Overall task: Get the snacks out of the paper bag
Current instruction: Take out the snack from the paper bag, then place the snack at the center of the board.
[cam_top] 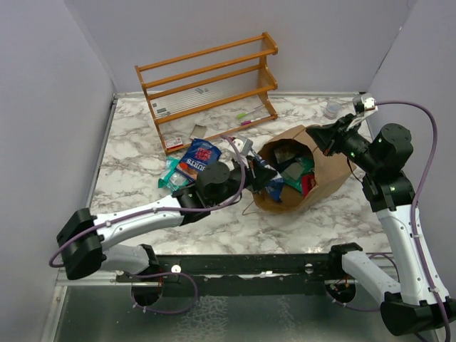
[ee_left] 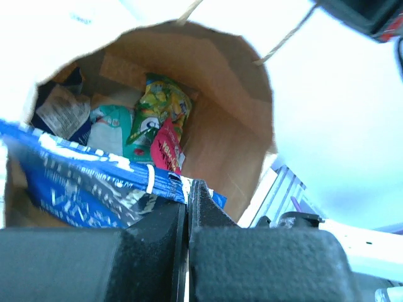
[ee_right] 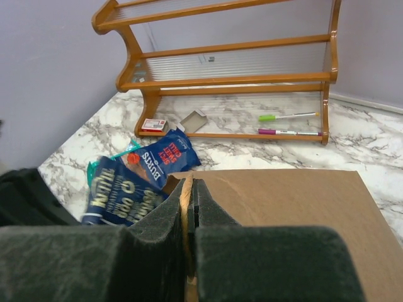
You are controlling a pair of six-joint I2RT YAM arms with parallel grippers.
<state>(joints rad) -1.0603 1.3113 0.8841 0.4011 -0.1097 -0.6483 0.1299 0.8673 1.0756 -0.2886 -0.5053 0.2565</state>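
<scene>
The brown paper bag [cam_top: 329, 165] lies on its side, mouth toward the left arm. My left gripper [cam_top: 263, 174] is at the mouth, shut on a dark blue-and-white packet [ee_left: 88, 189] at its edge. The left wrist view shows green [ee_left: 157, 110], red [ee_left: 166, 148] and teal [ee_left: 108, 129] packets inside the bag [ee_left: 227, 107]. My right gripper [cam_top: 318, 135] is shut on the bag's twisted handle; a tan paper strip shows between its jaws [ee_right: 191, 184]. A blue "Burts" packet [cam_top: 199, 157] and a teal one [cam_top: 171, 171] lie on the table left of the bag.
A wooden shelf rack [cam_top: 210, 78] stands at the back, with a green pen [ee_right: 286, 116], a purple pen [ee_right: 289, 132] and a small box [ee_right: 154, 124] on its lowest shelf. A small clear cup [cam_top: 332, 109] stands at the back right. Grey walls enclose the marble table [cam_top: 135, 185].
</scene>
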